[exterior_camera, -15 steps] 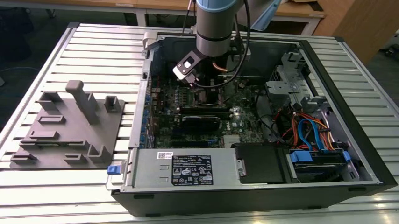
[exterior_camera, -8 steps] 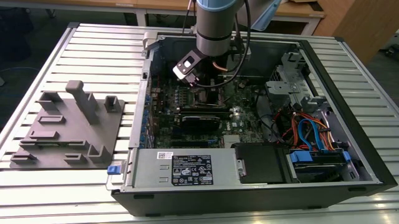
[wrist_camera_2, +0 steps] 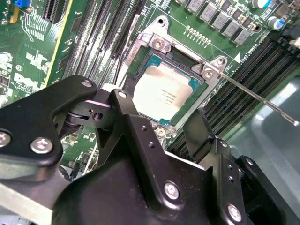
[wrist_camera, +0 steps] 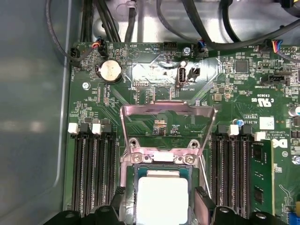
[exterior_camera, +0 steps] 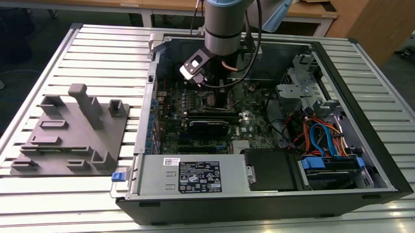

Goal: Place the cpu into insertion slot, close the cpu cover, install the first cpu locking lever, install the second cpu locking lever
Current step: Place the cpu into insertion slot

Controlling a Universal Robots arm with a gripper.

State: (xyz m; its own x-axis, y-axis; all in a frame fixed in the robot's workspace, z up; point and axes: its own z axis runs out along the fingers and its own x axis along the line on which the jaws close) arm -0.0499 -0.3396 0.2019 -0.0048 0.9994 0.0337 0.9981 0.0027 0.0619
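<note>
The cpu [wrist_camera: 161, 199] [wrist_camera_2: 164, 91], a pale silver square chip, lies flat in the insertion slot [wrist_camera_2: 143, 54], whose silvery rim frames it. My gripper [wrist_camera: 161, 200] [wrist_camera_2: 161, 112] is open, with one black fingertip [wrist_camera: 119, 197] on either side of the chip and a small gap to it on each side. The cpu cover [wrist_camera: 168, 110] stands raised on its hinge beyond the socket, and its window shows the board behind. A thin locking lever [wrist_camera_2: 255, 96] sticks out free beside the socket. In the exterior view the arm reaches down into the case over the insertion slot [exterior_camera: 217, 102].
Long black memory slots [wrist_camera: 89, 173] [wrist_camera: 234, 173] flank the socket. The open computer case [exterior_camera: 363, 73] has a power supply [exterior_camera: 188, 177] at the front and a drive bay with blue and orange cables [exterior_camera: 324, 141] at the exterior view's right. A grey fixture tray [exterior_camera: 65, 136] lies at its left.
</note>
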